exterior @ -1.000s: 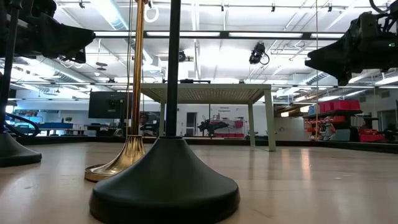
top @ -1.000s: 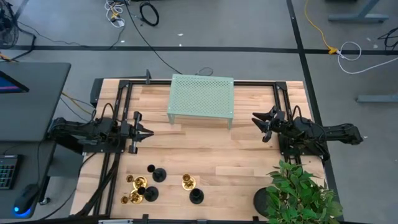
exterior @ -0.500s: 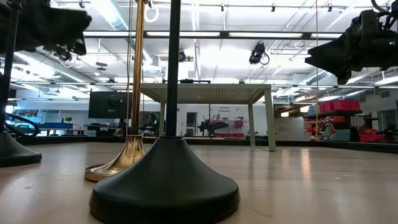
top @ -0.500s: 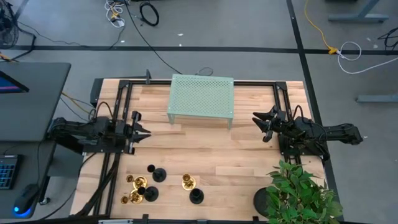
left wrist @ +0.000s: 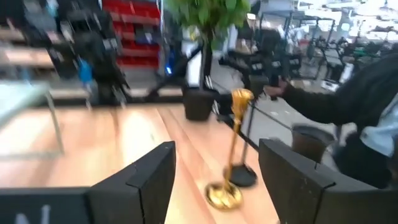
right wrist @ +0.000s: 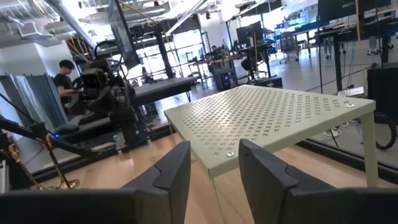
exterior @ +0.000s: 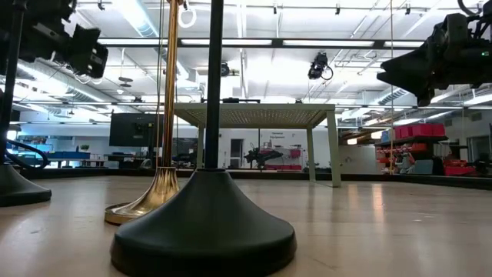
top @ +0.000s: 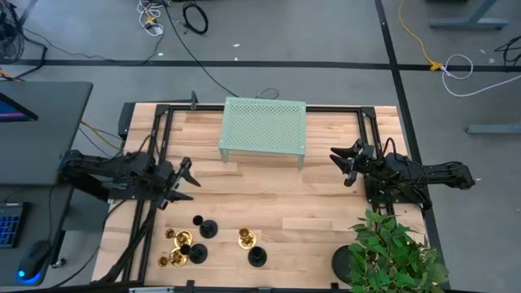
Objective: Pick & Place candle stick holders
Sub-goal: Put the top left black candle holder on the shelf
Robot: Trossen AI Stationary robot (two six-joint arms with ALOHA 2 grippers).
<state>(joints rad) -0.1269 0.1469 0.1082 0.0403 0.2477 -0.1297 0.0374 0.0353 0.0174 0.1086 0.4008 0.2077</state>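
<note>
Judging from their shape, the candle stick holders (top: pixel 207 242) look top-light and bottom-heavy: a wide flared base, a thin stiff stem and a small cup. They should stand steadily yet tip if nudged high up. The brass ones look polished and probably slippery, the matte black ones less so. The stem seems the sensible place to pinch, fairly low, where two fingers can close around it without touching a neighbour.

In the high view they stand clustered in the lower left of the frame, on the near strip of the table (top: pixel 269 199). Several at the far left of the cluster sit touching or just beside one another, so a clean approach there looks tight; the black one (top: pixel 256 257) and the brass one (top: pixel 246 238) toward the middle stand more apart and look easier to reach.

The left end effector (top: pixel 184 181) hangs above the table just up from the cluster, pointing nearly level, its fingers spread with nothing between them; its wrist view shows a brass holder (left wrist: pixel 229 168) ahead between the two fingers. The right end effector (top: pixel 343 163) waits at the right side of the table, fingers also apart and empty.

A pale green perforated stand (top: pixel 263 127) occupies the upper middle of the table, well apart from the holders. A potted plant (top: pixel 391 256) fills the lower right corner, its leaves overhanging the table there.
</note>
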